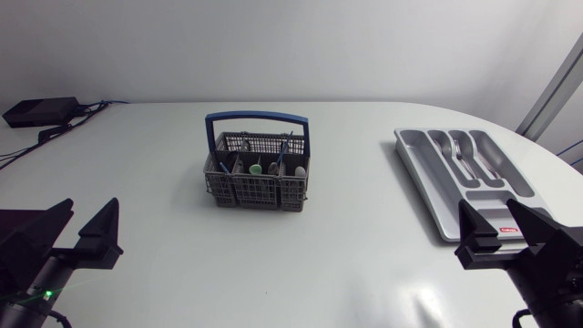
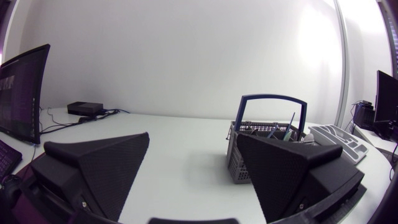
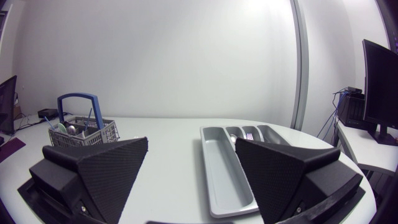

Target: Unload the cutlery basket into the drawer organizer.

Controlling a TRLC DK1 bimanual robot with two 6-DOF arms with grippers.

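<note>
A grey cutlery basket (image 1: 257,173) with a blue handle stands mid-table, several utensils upright in its pockets. It also shows ahead of the left gripper (image 2: 193,177) as the basket (image 2: 264,146), and far off beside the right gripper (image 3: 191,180) as the basket (image 3: 81,127). The grey drawer organizer (image 1: 437,187) lies at the right with cutlery in its far compartments; its long tray (image 3: 221,168) runs ahead of the right gripper. My left gripper (image 1: 82,232) rests open at the near left, my right gripper (image 1: 506,228) open at the near right, over the organizer's near end. Neither holds anything.
A black box (image 1: 41,111) with cables sits at the far left corner of the white table (image 1: 301,264). The table's rounded edge curves past the organizer at the right.
</note>
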